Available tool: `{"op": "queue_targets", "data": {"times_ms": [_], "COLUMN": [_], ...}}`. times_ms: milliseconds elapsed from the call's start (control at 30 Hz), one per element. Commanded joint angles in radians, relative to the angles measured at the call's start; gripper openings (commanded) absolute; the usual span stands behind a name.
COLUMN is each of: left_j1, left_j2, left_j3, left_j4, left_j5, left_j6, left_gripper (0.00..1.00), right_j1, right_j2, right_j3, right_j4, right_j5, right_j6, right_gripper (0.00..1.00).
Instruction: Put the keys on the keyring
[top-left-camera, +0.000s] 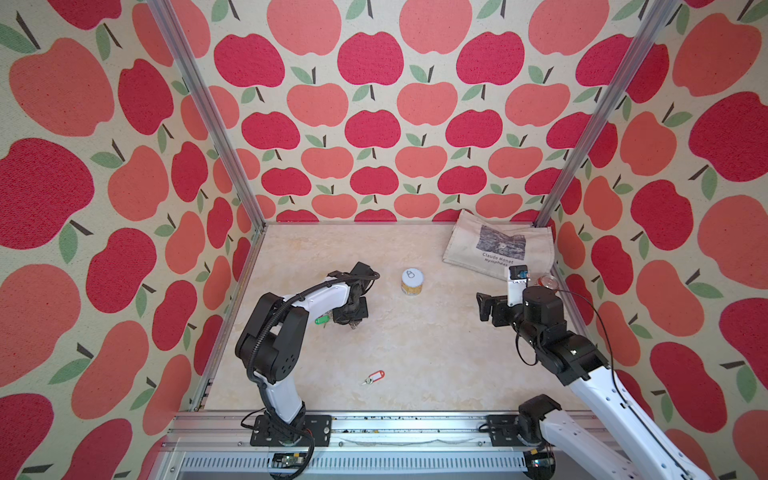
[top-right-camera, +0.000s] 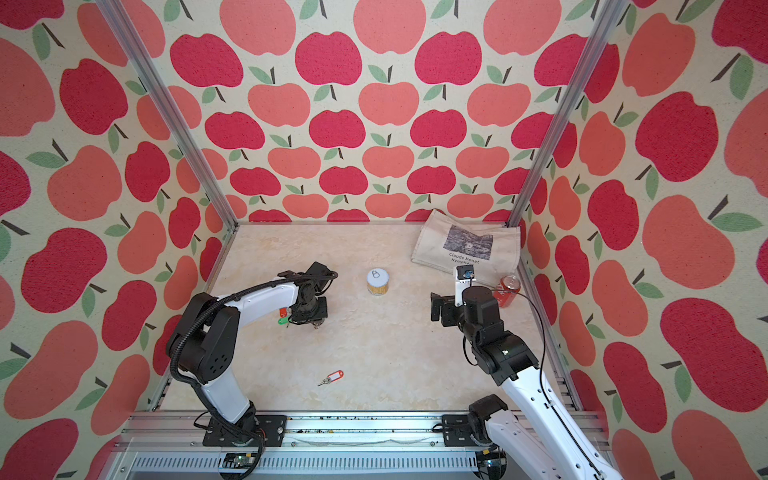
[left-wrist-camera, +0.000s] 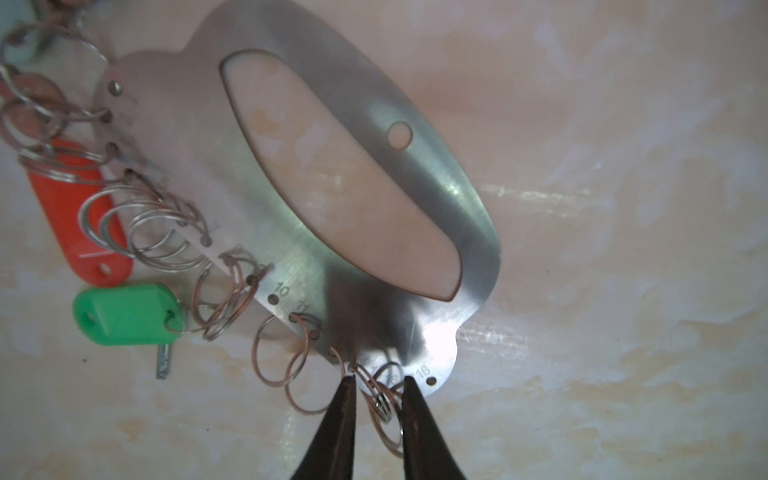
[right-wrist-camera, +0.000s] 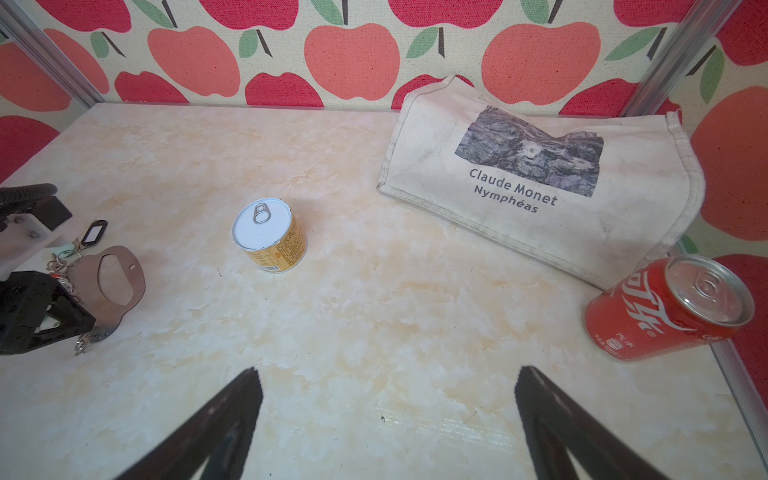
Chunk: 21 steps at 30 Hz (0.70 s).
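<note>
Straddling small wire rings (left-wrist-camera: 384, 405) on edge of flat grey metal half-oval keyring (left-wrist-camera: 257, 216) with left fingers (left-wrist-camera: 340, 419) barely parted, grip unclear; green-tagged silver key (left-wrist-camera: 126, 314) ringed just beside them; right fingers (right-wrist-camera: 232, 415) spread wide, empty.

The keyring (left-wrist-camera: 415, 174) (right-wrist-camera: 139, 286) lies flat on the table (top-left-camera: 415, 353) left of centre, under the left gripper (left-wrist-camera: 378, 376) (top-left-camera: 353, 322), with two tagged keys (left-wrist-camera: 124, 313) just beside its ring edge (one tag partly under the rings). A loose key (top-left-camera: 374, 377) (top-right-camera: 332, 377) lies well apart, nearer the front edge, while the tin can (top-left-camera: 412, 281) (top-right-camera: 377, 281) (right-wrist-camera: 268, 235) stands behind and right of the keyring. The tote bag (top-left-camera: 498, 245) (top-right-camera: 467, 243) (right-wrist-camera: 540, 178) fills the back right corner, the soda can (top-left-camera: 548, 281) (top-right-camera: 507, 289) (right-wrist-camera: 665, 309) just before it at the right edge
</note>
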Motion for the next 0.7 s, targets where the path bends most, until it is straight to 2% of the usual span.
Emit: {"op": "queue_targets", "data": {"times_ms": [0, 433, 667], "left_j1": [0.006, 0.006, 0.0], "left_j2": [0.013, 0.009, -0.046], "left_j3": [-0.009, -0.01, -0.024], "left_j4": [-0.025, -0.028, -0.017], "left_j5": [-0.027, -0.035, -0.042], "left_j6": [-0.006, 0.0, 0.001], "left_gripper": [0.2, 0.0, 0.0], "right_j1": [0.009, 0.008, 0.009], "right_j2": [-0.014, -0.013, -0.02], "right_j3": [-0.013, -0.015, -0.015], "right_j4": [0.019, 0.024, 0.024], "right_j5": [-0.007, -0.013, -0.016], "right_j6": [0.009, 0.011, 0.014], "right_gripper": [0.99, 0.99, 0.99]}}
